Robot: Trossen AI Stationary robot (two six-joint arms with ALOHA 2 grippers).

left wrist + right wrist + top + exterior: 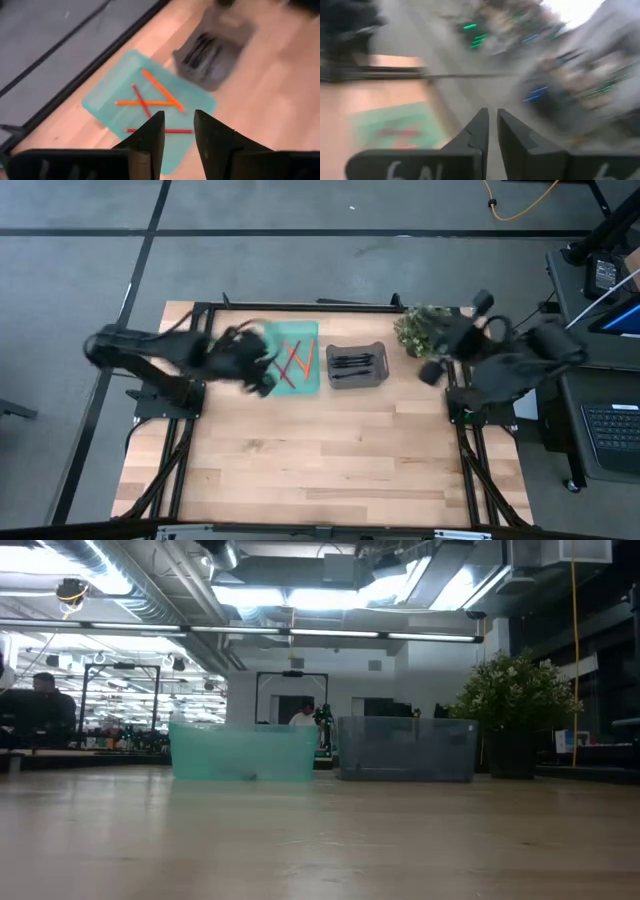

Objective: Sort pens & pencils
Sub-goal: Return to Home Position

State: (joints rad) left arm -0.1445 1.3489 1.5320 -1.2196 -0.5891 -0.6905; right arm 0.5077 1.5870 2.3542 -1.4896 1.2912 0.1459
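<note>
1. The left arm (150,350) comes in from the table's (330,470) 9 o'clock side, elbow bent and forearm pointing across toward 3 o'clock.
2. The left gripper (177,117) hangs above the 9 o'clock edge of the green bin (102,106). Its fingers (152,137) stand a modest gap apart with nothing between them.
3. The right arm (510,365) is folded up at the table's 3 o'clock side.
4. The right gripper (491,114) sits at 3 o'clock of the grey bin (377,350). Its fingers are drawn almost together, leaving a thin slit, and it grips nothing. Its wrist view is badly smeared.
5. The pencils (155,103) lie crossed on the green bin's floor. Four can be counted, two orange and two red. The left fingers cover one corner of the bin, so any there are hidden.
6. The grey bin stands just beside the green one, at its 3 o'clock. The pens (352,364) lie roughly side by side inside. The black strokes merge, so I cannot count them for sure, perhaps three or four.
7. From table height, both bins' cloudy walls hide their contents.
8. One plant (420,328) stands at 1 o'clock of the grey bin, by the far edge.
9. Beyond the table, one person (45,700) shows at far left.
</note>
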